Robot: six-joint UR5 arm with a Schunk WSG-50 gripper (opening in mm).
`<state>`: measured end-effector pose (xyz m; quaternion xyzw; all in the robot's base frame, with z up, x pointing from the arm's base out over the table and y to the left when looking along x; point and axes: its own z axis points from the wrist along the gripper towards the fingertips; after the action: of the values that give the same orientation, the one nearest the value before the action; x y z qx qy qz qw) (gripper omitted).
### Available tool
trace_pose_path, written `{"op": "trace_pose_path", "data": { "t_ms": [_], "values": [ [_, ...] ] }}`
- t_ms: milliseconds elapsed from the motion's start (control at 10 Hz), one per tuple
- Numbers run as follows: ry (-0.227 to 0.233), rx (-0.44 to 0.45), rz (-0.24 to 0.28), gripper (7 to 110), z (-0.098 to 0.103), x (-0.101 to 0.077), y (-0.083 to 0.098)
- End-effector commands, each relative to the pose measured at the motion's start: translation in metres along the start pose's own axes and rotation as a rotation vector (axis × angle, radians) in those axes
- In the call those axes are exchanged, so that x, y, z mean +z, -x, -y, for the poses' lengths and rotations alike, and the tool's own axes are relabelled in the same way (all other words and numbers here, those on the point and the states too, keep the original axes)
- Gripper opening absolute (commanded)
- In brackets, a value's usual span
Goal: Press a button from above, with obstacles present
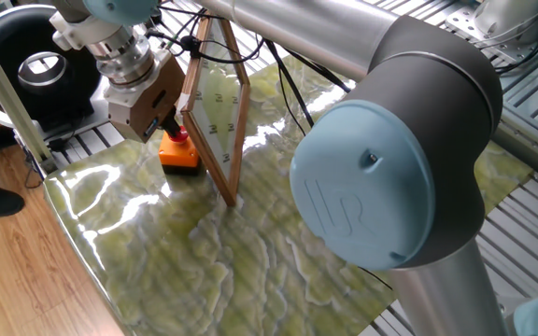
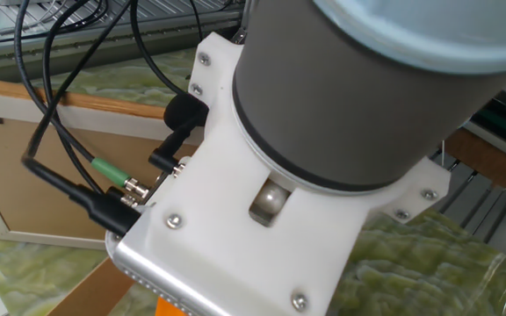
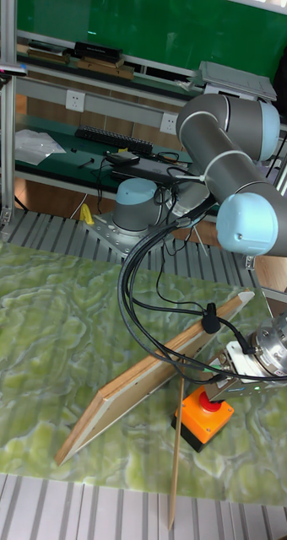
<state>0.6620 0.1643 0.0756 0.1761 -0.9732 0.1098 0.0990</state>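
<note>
The button [image 1: 181, 135] is a red cap on an orange box [image 1: 178, 155] with a black base, close beside the obstacle. That obstacle is a tall opaque panel [image 1: 217, 101] in a light wooden frame, leaning over the box. My gripper [image 1: 170, 122] hangs right above the cap. In the tall fixed view its dark tip [image 3: 213, 391] reaches down to the red cap [image 3: 213, 404] on the orange box [image 3: 201, 419], under the panel [image 3: 152, 375]. No view shows a gap or contact between the fingertips. The white wrist flange [image 2: 262, 219] fills the other fixed view and hides the cap.
Black cables [image 3: 139, 287] loop from the wrist over the panel. A black round device [image 1: 35, 65] sits behind the table's left corner. The arm's large elbow [image 1: 390, 177] looms over the green marbled table cover [image 1: 250, 252]. Wooden floor [image 1: 17, 280] lies past the left edge.
</note>
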Motion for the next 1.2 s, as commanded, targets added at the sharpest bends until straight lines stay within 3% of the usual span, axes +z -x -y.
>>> {"op": "trace_pose_path", "data": {
  "t_ms": [0,1100],
  "values": [
    [0.008,0.003,-0.001,7,-0.0009,-0.0011,-0.0004],
    [-0.003,0.001,-0.012,7,0.0022,0.0065,-0.001]
  ]
}}
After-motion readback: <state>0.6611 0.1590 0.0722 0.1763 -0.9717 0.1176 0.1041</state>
